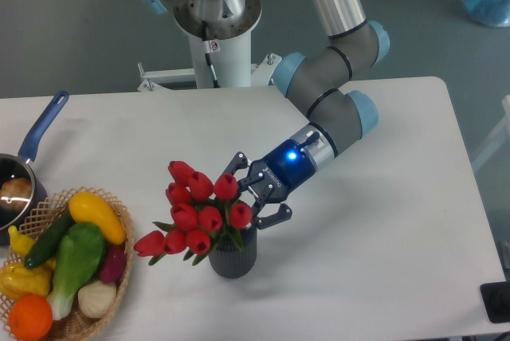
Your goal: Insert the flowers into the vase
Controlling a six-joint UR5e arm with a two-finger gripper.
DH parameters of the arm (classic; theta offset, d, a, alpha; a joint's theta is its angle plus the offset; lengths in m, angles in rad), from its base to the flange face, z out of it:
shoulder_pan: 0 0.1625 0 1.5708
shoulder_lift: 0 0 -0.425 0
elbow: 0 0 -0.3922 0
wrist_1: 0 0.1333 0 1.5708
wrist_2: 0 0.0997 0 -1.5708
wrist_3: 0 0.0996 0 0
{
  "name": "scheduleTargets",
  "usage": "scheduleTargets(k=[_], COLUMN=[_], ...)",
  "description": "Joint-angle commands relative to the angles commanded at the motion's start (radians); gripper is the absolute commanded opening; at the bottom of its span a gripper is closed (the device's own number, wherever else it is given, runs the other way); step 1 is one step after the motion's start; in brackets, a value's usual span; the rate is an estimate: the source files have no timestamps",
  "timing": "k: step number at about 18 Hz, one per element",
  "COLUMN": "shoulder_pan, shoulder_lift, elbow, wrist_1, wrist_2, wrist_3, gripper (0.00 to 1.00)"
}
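Standing in the vase (233, 255), your flowers (195, 212) lean left, just beside the gripper (256, 197), its jaws spread open.

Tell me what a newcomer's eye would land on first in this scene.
First, the bunch of red artificial tulips with green leaves at the table's centre front, stems down in the small dark grey ribbed vase and leaning left. Right behind it is the black two-finger gripper with its glowing blue wrist light, fingers spread beside the buds. At the lower left corner, a wicker basket of colourful vegetables also draws attention.
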Motion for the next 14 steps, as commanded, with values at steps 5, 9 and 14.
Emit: scheduleTargets(k=[5,9,14], shoulder_pan=[0.005,0.006,0.018], shoulder_lift=[0.0,0.0,0.005], elbow=[-0.006,-0.015,-0.02], wrist_1=[0.0,0.0,0.0], wrist_2=[0.002,0.002,0.002], wrist_3=[0.014,0.021,0.02], gripper=[0.73,0.78,0.88])
